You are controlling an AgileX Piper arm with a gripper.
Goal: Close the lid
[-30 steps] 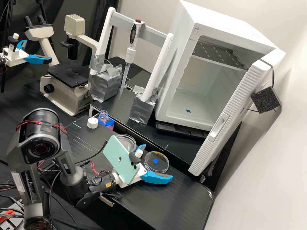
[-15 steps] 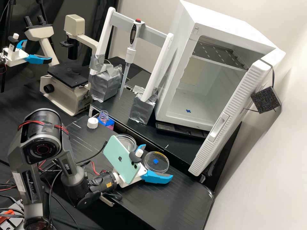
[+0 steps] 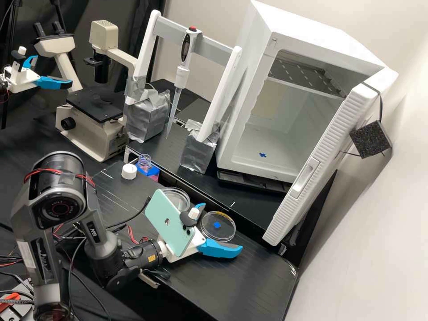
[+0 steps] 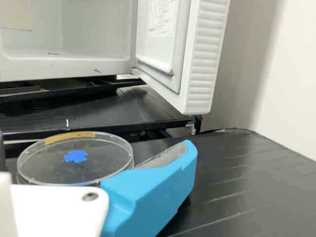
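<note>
A white incubator (image 3: 312, 33) stood on the raised black surface beyond the bench's (image 3: 249, 285) far edge, its ribbed door (image 3: 332, 133) wide open; it held a perforated shelf (image 3: 307, 73) and a blue mark (image 3: 262, 154) on its floor, and a printed label (image 4: 162, 17) was stuck inside the door. The dark grey arm (image 3: 58, 205) bent down low over the bench, its wrist pointed toward the right corner. The microscope (image 3: 89, 136) stood past the bench's left end, and a white stand (image 3: 218, 49) held an upright pipette (image 3: 183, 76). The white gripper (image 3: 223, 227) hung just beside the marked dish, its blue fingers spread wide, with nothing gripped. A pale green phone (image 3: 167, 220) with a small maker's mark was tilted beside its base. Near the far edge lay the clear, round marked dish (image 3: 226, 232), bearing a blue cross (image 4: 75, 156) and a yellow strip (image 4: 69, 137); whether its lid was fully seated could not be told. Another clear dish (image 3: 178, 200) lay near it. Toward the far left corner stood an uncapped clear bottle (image 3: 144, 163) in a blue holder (image 3: 154, 171), its white cap (image 3: 129, 171) just beside it.
</note>
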